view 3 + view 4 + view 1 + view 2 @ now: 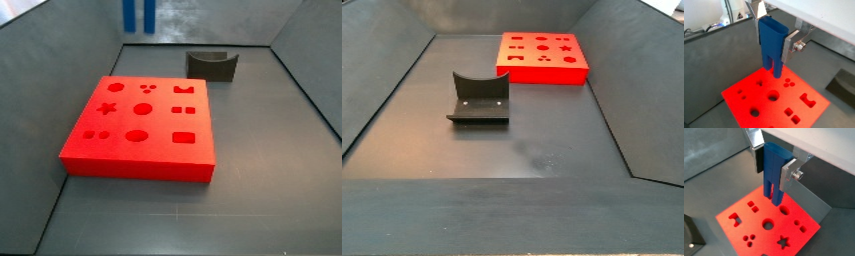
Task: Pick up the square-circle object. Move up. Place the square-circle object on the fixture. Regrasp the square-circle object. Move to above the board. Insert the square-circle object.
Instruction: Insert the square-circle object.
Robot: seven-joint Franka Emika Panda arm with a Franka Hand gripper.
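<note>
Tool [773, 37] grips square-circle object [771, 47] (prongs down) high over board [751, 97] edge

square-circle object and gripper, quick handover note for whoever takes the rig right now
Gripper: shut on the square-circle object, held upright with prongs pointing down, high above the board; both wrist views show the fingers clamping its sides.
Board: flat on the floor, nothing in its cutouts.
Fixture: on the floor apart from the board, nothing on it.
Done: pick-up, move above the board; piece already off the fixture.
Left: lower and insert the piece.
</note>
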